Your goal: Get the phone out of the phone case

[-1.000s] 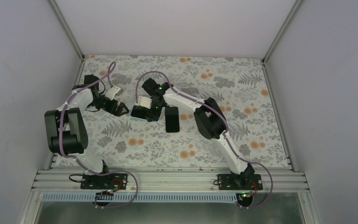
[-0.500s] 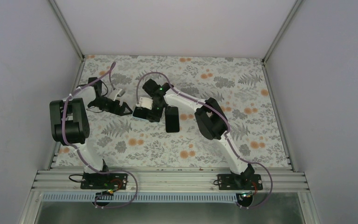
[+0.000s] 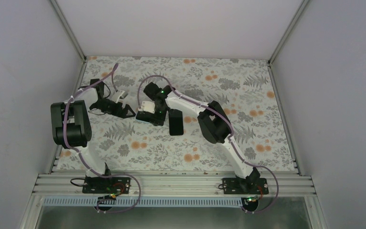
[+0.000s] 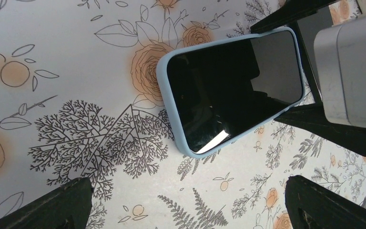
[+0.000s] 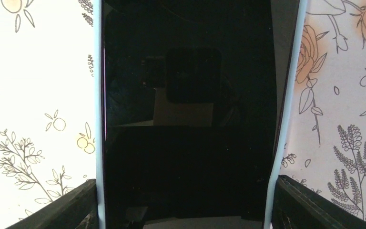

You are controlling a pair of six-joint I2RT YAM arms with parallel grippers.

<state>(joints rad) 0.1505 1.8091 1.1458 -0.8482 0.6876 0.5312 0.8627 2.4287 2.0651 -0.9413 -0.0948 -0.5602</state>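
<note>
the phone (image 4: 233, 90) sits inside the light blue phone case (image 4: 164, 95), its dark screen up, with the case's rim showing round the glass. the phone case lies flat on the flower-printed surface (image 4: 76, 71), and one of its corners covers part of an orange rose print (image 4: 145, 67).

the right pincer (image 5: 185, 183) straddles one short end of the phone case, with one black finger along each long edge. in its own wrist view both fingers look to be against the rim or just beside it. i cannot tell whether they press on the case or stand free of it. a white housing (image 4: 352, 71) on that arm hangs over the same end of the phone case.

the left pincer (image 4: 187, 187) faces the opposite short end of the phone case, its jaws spread wide and holding nothing. its two black fingertips (image 4: 71, 205) stand apart from the case, one to each side, with bare surface between them and the rim.

in the top view both arms reach in toward the phone case from either side, with purple cables (image 3: 155, 75) looping along them. the phone case itself is only partly hidden there.
</note>
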